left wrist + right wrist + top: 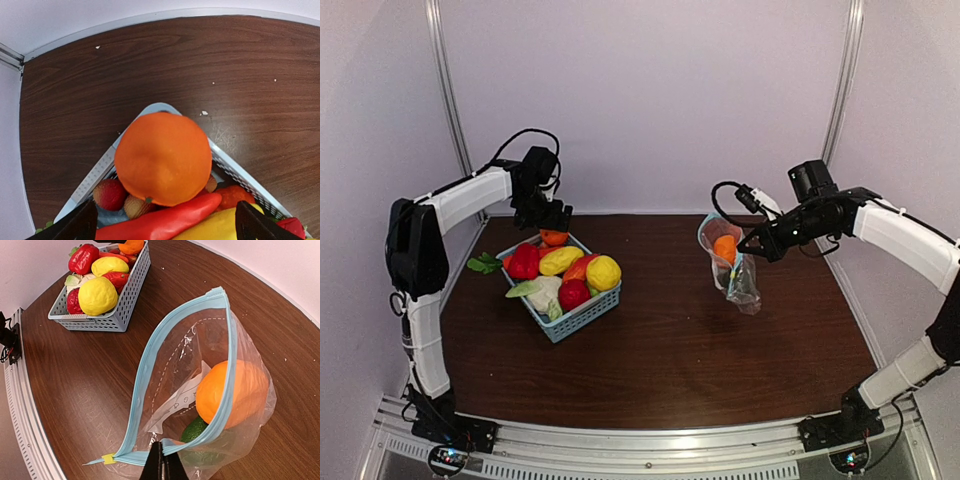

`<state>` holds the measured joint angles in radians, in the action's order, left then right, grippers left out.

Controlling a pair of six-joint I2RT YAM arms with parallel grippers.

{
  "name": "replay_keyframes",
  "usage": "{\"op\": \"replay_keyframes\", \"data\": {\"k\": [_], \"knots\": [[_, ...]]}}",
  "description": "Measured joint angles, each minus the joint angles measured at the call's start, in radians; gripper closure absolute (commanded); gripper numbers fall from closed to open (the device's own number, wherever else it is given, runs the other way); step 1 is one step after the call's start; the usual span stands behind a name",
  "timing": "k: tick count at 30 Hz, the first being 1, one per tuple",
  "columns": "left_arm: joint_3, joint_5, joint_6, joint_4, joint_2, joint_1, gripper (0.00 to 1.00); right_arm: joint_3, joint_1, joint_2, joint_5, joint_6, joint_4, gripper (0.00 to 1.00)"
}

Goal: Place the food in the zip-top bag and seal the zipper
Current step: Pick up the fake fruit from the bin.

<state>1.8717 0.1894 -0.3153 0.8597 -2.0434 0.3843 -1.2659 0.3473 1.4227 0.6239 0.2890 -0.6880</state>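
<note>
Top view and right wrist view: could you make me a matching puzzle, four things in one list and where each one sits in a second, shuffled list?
1 round yellow fruit
2 green leafy piece
3 zip-top bag
4 dark green fruit

A pinched by the right tool, mouth open
B inside the zip-top bag
C in the blue basket
D outside the blue basket, by its left edge

Pairs: 1-C, 2-D, 3-A, 4-B

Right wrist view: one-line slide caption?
Right gripper pinches the clear zip-top bag by its light-blue zipper strip, mouth open; round orange toy fruit and green item inside.
</note>
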Motion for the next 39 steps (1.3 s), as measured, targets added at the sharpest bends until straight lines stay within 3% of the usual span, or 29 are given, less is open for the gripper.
{"op": "replay_keyframes", "data": {"k": [9,21,32,39], "knots": [[0.154,-0.063,-0.005,-0.004,-0.108,-0.025,0.05,0.004,0.0,-0.019,-0.004,0.001,0.004,1.0],[0.146,-0.076,-0.028,-0.017,-0.133,-0.051,0.21,0.01,0.0,-0.019,-0.004,0.001,0.004,1.0],[0.138,-0.114,-0.037,-0.029,-0.135,-0.064,0.21,0.01,0.0,-0.019,-0.004,0.001,0.004,1.0],[0.114,-0.124,-0.043,-0.029,-0.136,-0.064,0.31,0.016,0.0,-0.02,-0.004,0.002,0.004,1.0]]}}
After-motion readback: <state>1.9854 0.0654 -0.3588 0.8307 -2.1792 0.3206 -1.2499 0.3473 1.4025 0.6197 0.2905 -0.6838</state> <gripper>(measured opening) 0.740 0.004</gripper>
